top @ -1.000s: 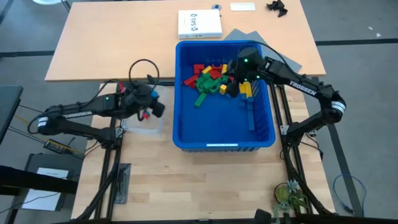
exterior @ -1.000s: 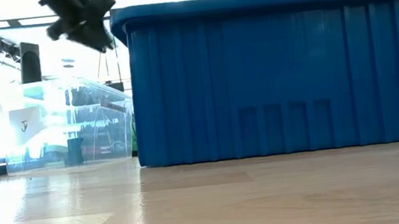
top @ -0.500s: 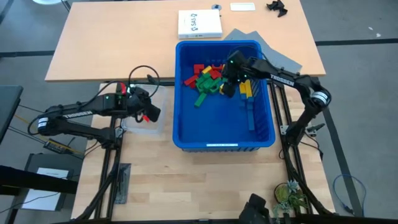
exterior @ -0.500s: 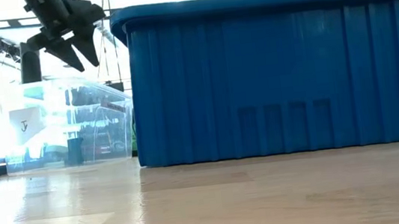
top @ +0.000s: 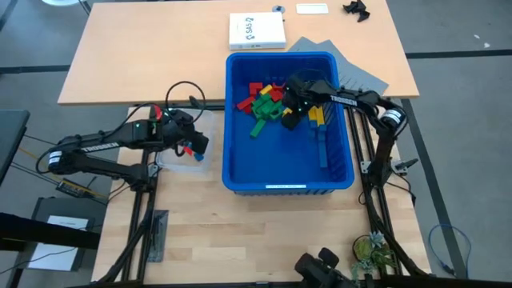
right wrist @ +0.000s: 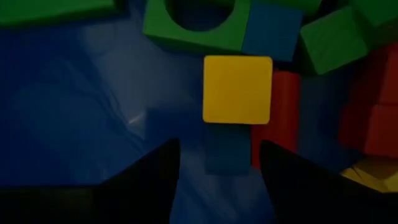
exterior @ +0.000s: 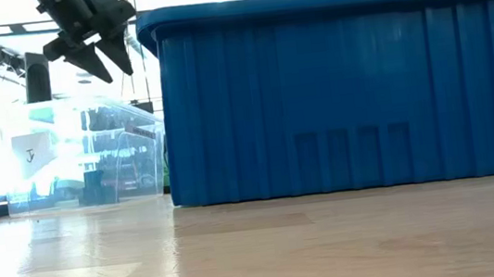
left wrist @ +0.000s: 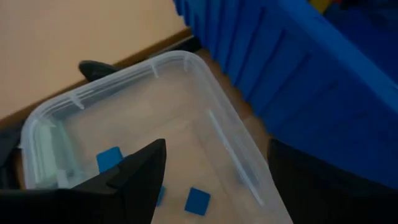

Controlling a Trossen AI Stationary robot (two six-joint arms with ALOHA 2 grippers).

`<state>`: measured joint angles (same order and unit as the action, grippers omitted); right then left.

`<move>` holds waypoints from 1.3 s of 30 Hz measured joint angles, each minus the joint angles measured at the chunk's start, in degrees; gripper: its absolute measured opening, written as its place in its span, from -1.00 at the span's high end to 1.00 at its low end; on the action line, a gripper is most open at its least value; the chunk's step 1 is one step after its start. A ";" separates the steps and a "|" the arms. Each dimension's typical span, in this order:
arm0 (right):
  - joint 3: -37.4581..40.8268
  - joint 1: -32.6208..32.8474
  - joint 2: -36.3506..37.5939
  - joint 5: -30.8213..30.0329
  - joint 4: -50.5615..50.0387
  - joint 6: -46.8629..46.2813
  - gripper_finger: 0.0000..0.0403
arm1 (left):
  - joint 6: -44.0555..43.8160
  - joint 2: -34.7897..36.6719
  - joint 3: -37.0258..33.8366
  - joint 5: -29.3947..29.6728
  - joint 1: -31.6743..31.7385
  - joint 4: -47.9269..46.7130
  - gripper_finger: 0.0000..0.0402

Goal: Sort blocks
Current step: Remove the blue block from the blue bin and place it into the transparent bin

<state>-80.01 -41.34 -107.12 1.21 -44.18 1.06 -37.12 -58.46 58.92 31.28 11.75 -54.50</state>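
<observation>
Overhead, the left tool (top: 194, 148) hangs above the small clear plastic tub (top: 181, 165) beside the large blue plastic bin (top: 240, 171) on the wooden surface (top: 264, 232), while the right tool (top: 290, 102) dips into the bin's heap of small red, yellow, green and blue plastic toy bricks (top: 268, 104). Level with the surface, the left tool (exterior: 105, 58) shows its fingers spread and holding nothing. Past the left wrist, flat blue bricks (left wrist: 198, 200) lie in the tub (left wrist: 193, 71) under parted fingers; past the right wrist, parted fingers sit empty just short of a square yellow brick (right wrist: 237, 89).
</observation>
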 joint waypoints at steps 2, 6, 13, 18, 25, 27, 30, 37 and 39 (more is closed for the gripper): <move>0.00 -0.02 -0.86 0.01 -0.03 0.00 -0.03 | 0.89 -0.02 0.00 -0.82 -0.02 0.47 -0.43; 0.01 0.04 -2.47 -0.95 0.32 0.27 0.02 | 2.27 -0.02 0.00 -0.87 0.00 1.08 -0.43; 2.29 0.04 -2.79 -2.67 1.57 1.01 0.05 | 2.39 -0.03 0.00 -0.87 0.00 1.05 -0.43; 6.43 0.02 -2.60 -3.19 5.60 1.77 0.05 | 2.38 -0.04 0.00 -0.76 0.00 1.11 -0.43; 9.30 0.64 -2.37 -3.17 11.84 3.73 0.13 | 2.38 -0.04 0.00 -0.62 0.00 1.94 -0.43; 9.31 0.68 -2.40 -2.07 12.53 4.27 0.21 | 2.40 -0.04 0.00 0.61 -0.02 2.27 -0.43; 9.27 0.57 -2.44 0.60 13.07 5.41 0.35 | 2.88 -0.04 0.00 2.68 0.00 3.30 -0.43; 9.70 0.86 1.22 2.01 10.45 9.52 0.35 | 10.63 -0.09 -0.02 2.92 -0.27 11.56 -0.43; 9.66 1.39 5.61 2.70 8.72 11.21 0.35 | 13.57 -0.09 -0.02 1.48 -0.46 15.84 -0.43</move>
<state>-70.35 -39.96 -101.51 3.91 -35.46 12.27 -23.55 -58.54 58.89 32.77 11.29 -38.66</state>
